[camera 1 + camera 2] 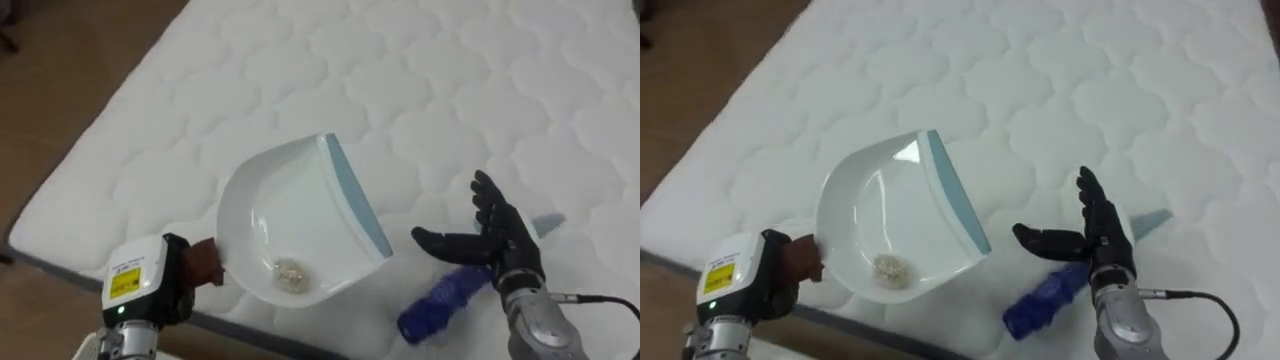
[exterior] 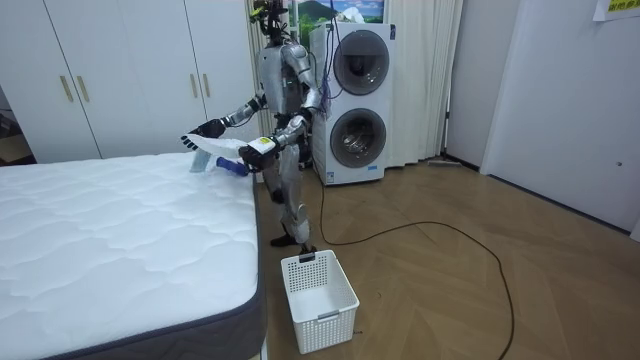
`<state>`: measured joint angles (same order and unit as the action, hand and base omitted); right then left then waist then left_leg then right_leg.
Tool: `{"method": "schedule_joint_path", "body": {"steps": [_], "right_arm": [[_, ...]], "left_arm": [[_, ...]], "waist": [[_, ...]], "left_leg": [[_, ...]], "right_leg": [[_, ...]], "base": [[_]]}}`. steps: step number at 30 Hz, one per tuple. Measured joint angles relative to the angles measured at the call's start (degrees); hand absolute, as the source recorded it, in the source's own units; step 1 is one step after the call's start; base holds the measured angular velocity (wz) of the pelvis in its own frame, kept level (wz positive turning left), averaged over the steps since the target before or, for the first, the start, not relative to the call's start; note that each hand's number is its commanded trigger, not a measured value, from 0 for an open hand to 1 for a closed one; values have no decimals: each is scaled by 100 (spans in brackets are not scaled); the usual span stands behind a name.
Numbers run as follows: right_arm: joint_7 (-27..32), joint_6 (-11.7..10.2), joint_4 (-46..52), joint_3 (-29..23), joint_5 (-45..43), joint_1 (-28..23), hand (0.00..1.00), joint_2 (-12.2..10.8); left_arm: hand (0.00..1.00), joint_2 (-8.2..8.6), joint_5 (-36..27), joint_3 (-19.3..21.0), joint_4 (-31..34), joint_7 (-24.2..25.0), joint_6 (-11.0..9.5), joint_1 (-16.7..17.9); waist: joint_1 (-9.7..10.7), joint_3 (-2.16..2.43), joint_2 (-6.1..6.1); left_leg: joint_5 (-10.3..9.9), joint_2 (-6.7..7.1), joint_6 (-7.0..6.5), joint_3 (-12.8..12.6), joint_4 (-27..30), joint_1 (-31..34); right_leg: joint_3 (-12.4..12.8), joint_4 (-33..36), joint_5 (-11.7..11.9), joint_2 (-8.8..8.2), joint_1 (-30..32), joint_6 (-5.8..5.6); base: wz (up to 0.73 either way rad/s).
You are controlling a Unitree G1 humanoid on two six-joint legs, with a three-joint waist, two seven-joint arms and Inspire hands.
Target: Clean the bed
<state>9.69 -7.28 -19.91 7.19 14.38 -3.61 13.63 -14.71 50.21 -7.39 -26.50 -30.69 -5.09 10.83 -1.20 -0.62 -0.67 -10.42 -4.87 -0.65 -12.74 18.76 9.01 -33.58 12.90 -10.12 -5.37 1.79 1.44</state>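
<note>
Quilted white mattress (image 1: 450,80), glossy scooped dustpan (image 1: 285,215)

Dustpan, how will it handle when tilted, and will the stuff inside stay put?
The dustpan looks like stiff, thin plastic and is probably light: the left hand alone holds it up. Its inside looks smooth and glossy, so the small clump would likely slide when tilted.

Bright, even indoor light, soft shadows, perhaps glare on the dustpan (image 1: 270,205)
</note>
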Motion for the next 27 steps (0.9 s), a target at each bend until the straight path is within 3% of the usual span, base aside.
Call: {"method": "schedule_joint_path", "body": {"steps": [1,3,5,8,10,14,17,19,20,21,22,23,24,25,26,27], "right_arm": [[10,-51,8,-2,-9,0,0,1],[11,-154,136,-50,-23,-56,0,-2],[-32,-153,338,-54,-59,-126,0,-15],[-117,-220,466,-48,-194,-130,0,-47],[-111,-278,465,-47,-321,-130,0,-65],[-104,-313,440,60,-302,-106,0,-32],[-82,-315,436,56,-307,-67,0,14],[-46,-315,406,58,-320,-65,0,10],[-36,-314,368,57,-336,-57,0,-6],[-40,-314,351,57,-348,-72,0,-10],[-41,-313,351,59,-344,-98,0,-13],[-52,-311,351,63,-346,-195,0,-24],[-68,-264,343,87,-343,-247,0,-74],[-71,-236,340,126,-345,-273,0,-99],[-85,-198,355,234,-297,-310,0,-170],[-106,-229,384,220,-311,-219,0,-256]], "left_arm": [[100,27,0,2,1,0,-5,-1],[100,125,14,24,3,-1,-97,-13],[100,155,137,44,3,-1,-124,10],[100,156,328,77,12,2,-137,50],[100,162,360,124,13,0,-201,48],[100,178,356,180,12,-26,-348,68],[100,286,341,169,2,-34,-433,135],[100,284,341,176,22,-34,-484,147],[100,280,341,183,25,-35,-484,126],[100,272,347,176,24,-35,-484,127],[100,267,350,170,24,-34,-480,129],[100,255,350,156,25,-33,-476,131],[100,226,336,169,26,-39,-472,129],[100,201,336,169,22,-38,-464,143],[100,113,307,145,24,-39,-467,139],[100,-58,196,75,58,-151,-589,-11]], "waist": [[3,3,-3],[201,10,-32],[211,7,-30],[74,17,-47],[-71,29,-60],[-288,34,-54],[-523,14,-54],[-560,16,-85],[-561,-9,-51],[-541,-34,-23],[-535,-38,-18],[-511,-29,-46],[-516,-43,-80],[-502,-62,-114],[-297,5,203],[-164,-80,226]], "left_leg": [[49,-46,-15,-208,-11,35],[161,-243,-112,-1116,32,110],[217,-217,-188,-1270,-18,162],[251,-2,-195,-883,-158,111],[257,132,-201,-644,-191,97],[301,368,-279,-532,-217,24],[304,603,-390,-384,-209,25],[118,702,-637,-170,-137,52],[56,870,-708,167,-48,116],[4,1050,-776,494,26,143],[28,1149,-829,684,27,142],[82,1288,-823,1155,-4,121],[234,1373,-654,1607,-185,5],[368,1385,-440,1787,-432,-112],[490,1364,304,1908,-664,-199],[-153,710,-168,1285,565,207]], "right_leg": [[-192,5,-34,-51,-22,-18],[-1037,29,-102,-213,-176,-28],[-1287,143,-209,-285,-275,-126],[-1573,103,-279,-323,-569,-252],[-1527,187,-328,-377,-655,-317],[-1585,654,-440,-680,-792,-437],[-1504,1193,-481,-1028,-719,-489],[-1324,1598,-482,-1179,-642,-488],[-1004,1953,-487,-1333,-504,-467],[-501,2406,-518,-1433,-251,-341],[-205,2610,-582,-1434,-141,-282],[234,2798,-644,-1236,41,-231],[593,2717,-643,-886,180,-229],[794,2520,-637,-689,251,-216],[1107,2058,-620,-537,443,-204],[1404,1985,-674,-480,653,-433]], "base": [[135],[165],[125],[84],[78],[63],[44],[61],[81],[86],[95],[97],[100],[127],[165],[169]]}}
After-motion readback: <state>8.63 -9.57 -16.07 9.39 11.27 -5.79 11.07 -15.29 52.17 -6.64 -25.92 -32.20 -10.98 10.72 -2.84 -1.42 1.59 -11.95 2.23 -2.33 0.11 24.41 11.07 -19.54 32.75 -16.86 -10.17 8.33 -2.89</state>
